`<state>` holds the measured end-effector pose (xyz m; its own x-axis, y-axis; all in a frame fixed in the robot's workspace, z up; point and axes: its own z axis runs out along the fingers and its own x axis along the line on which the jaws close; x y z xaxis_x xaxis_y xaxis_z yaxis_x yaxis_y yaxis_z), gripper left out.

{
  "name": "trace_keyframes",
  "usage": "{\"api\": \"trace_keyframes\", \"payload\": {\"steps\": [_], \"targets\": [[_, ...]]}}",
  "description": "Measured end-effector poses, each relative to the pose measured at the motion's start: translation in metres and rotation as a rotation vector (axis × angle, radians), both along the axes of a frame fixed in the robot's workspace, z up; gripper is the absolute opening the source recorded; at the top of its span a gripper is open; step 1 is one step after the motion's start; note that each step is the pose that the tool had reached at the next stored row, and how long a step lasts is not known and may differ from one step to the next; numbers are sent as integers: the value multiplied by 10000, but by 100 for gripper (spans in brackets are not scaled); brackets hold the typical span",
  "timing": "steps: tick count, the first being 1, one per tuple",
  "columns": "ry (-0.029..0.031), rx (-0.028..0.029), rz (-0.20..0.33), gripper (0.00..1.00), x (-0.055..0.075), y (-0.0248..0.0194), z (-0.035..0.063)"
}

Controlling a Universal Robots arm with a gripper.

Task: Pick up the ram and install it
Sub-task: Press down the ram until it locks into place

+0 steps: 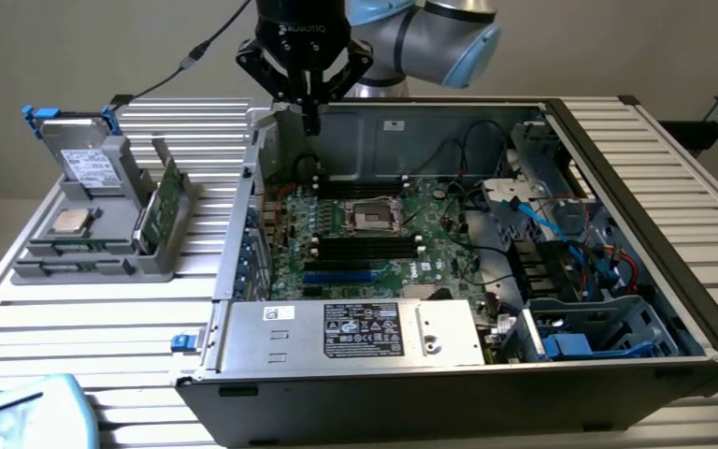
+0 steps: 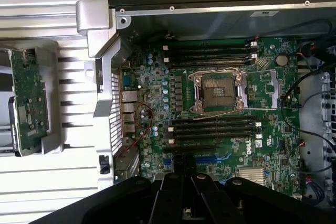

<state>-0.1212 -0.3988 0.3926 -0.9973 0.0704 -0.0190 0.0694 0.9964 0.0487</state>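
Hovering over the case point(image 1: 459, 398), the gripper point(image 1: 313, 124) is seen pressed shut; the ram point(image 1: 157, 201) is propped in a tray point(image 1: 91, 268) at the bench point(image 1: 85, 346) edge.

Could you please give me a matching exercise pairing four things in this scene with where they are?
Things: 1 ram; 2 gripper; 3 processor socket; 4 power supply.
Places: A middle of the motherboard; B above the case's far side, shut; C upright in the grey holder beside the case; D silver box at the case's near edge.
Pairs: 1-C, 2-B, 3-A, 4-D.
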Motion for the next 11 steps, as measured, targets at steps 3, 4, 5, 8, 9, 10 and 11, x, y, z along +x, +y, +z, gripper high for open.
{"api": "trace_keyframes", "payload": {"steps": [3,4,5,8,9,10,11], "targets": [[0,0,0,11,0,0,0],[0,0,0,11,0,0,0],[0,0,0,11,0,0,0],[0,0,0,11,0,0,0],[0,0,0,11,0,0,0],[0,0,1,11,-1,0,0],[0,0,0,11,-6,0,0]]}}
